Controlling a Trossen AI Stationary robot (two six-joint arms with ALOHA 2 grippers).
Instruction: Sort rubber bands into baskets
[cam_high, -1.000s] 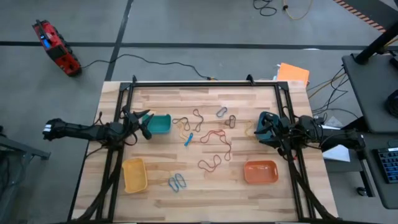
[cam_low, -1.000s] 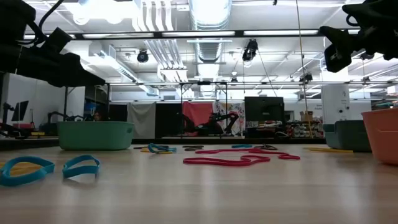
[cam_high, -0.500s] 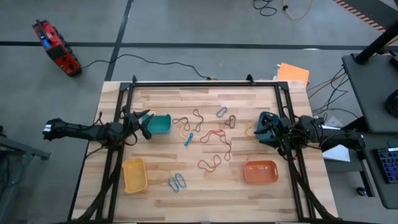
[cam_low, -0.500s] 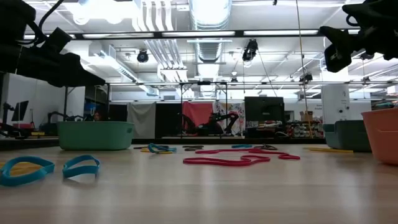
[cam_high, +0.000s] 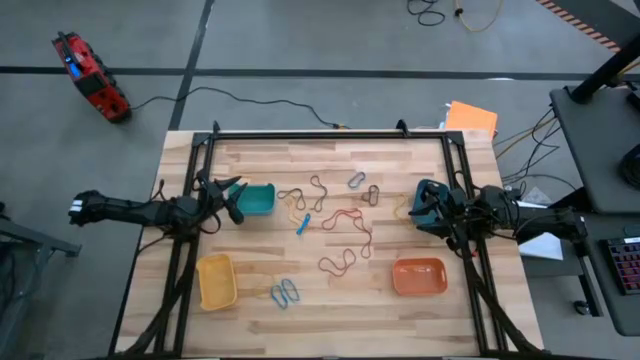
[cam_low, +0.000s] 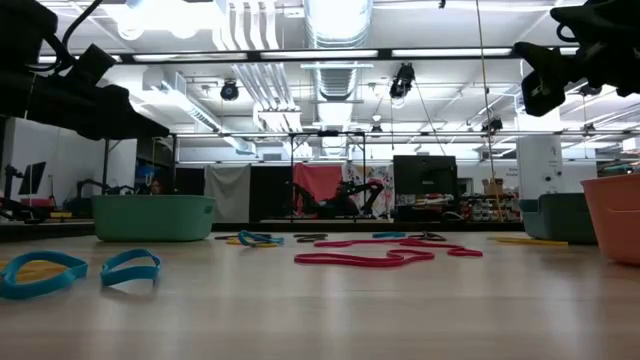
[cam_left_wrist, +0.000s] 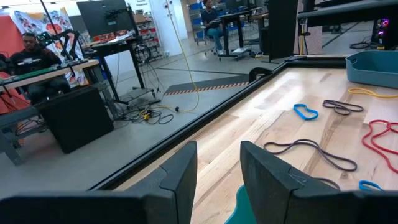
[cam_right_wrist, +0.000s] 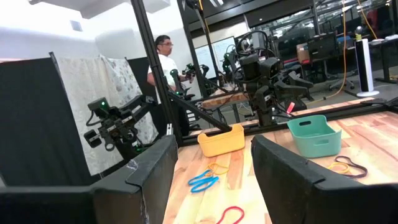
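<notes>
Left gripper (cam_high: 232, 199), fingers apart and empty, hovers at the left edge of the teal-green basket (cam_high: 259, 199). Right gripper (cam_high: 424, 204), fingers apart and empty, hangs over the blue basket (cam_left_wrist: 375, 66) at the table's right side. Rubber bands (cam_high: 343, 222) lie scattered across the mid-table; the yellow basket (cam_high: 216, 280) sits near left, the orange basket (cam_high: 418, 277) near right.
</notes>
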